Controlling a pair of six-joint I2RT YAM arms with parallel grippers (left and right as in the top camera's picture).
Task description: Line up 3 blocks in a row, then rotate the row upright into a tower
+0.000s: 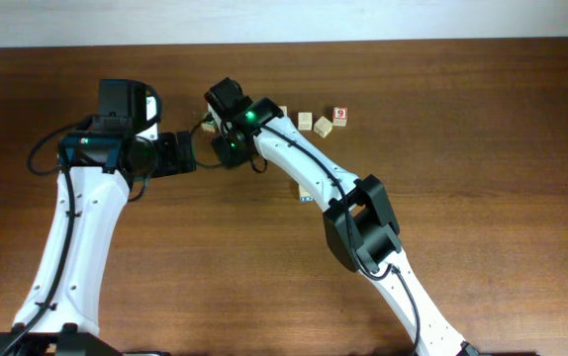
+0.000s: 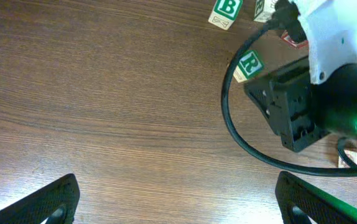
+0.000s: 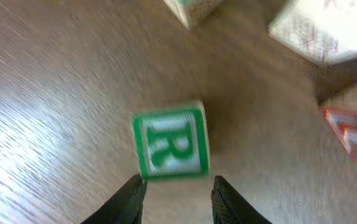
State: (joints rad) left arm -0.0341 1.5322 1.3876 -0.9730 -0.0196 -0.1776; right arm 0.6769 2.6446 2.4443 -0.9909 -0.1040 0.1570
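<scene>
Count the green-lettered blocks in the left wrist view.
2. The B block lies at the top edge; the R block sits below it, beside the right arm. More may be hidden behind that arm.

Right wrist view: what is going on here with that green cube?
The right gripper sits just short of the green R cube, fingers apart, not gripping it. The cube rests on the table. The left gripper hangs wide open over the table, holding nothing.

The R block [image 3: 171,144] sits on the bench [image 3: 54,93] just ahead of my right hand [image 3: 176,198]; the B block [image 2: 226,12] lies beyond it.
</scene>
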